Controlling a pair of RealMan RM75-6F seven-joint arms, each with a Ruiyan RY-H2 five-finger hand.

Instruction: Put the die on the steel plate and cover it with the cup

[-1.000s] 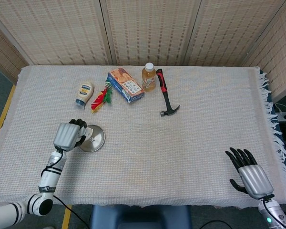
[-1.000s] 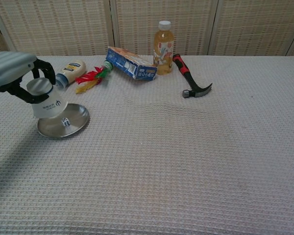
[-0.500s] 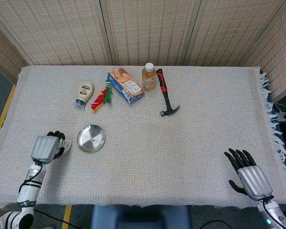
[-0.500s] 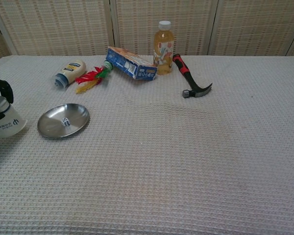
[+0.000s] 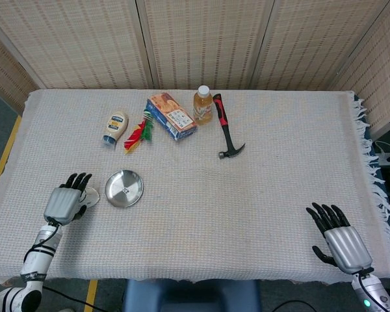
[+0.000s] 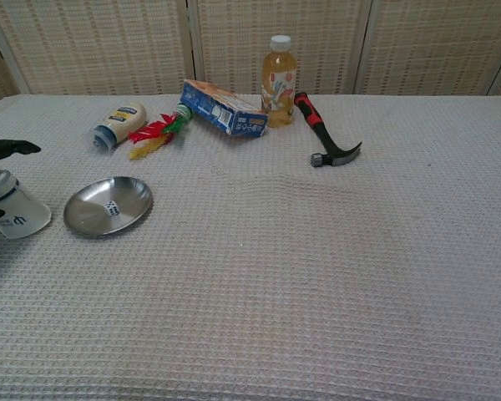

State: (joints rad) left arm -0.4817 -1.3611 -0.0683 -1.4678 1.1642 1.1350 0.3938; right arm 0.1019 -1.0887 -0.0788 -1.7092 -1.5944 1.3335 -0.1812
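Note:
The steel plate (image 5: 124, 188) (image 6: 108, 205) lies on the cloth at the front left, with the small white die (image 5: 125, 190) (image 6: 110, 208) inside it. The white paper cup (image 6: 15, 213) (image 5: 90, 197) sits mouth down and slightly tilted on the cloth just left of the plate, apart from it. My left hand (image 5: 66, 203) is right beside the cup with its fingers (image 6: 8, 148) stretched out and spread, gripping nothing. My right hand (image 5: 338, 240) rests open at the front right corner, far from everything.
Along the back stand a mayonnaise bottle (image 5: 115, 128), a red and green toy (image 5: 138, 132), a snack box (image 5: 171, 116), a juice bottle (image 5: 203, 104) and a red-handled hammer (image 5: 225, 129). The table's left edge is close to my left hand.
My left hand carried the cup from over the plate to the left, set it on the cloth and spread its fingers off it. The right hand has stayed put.

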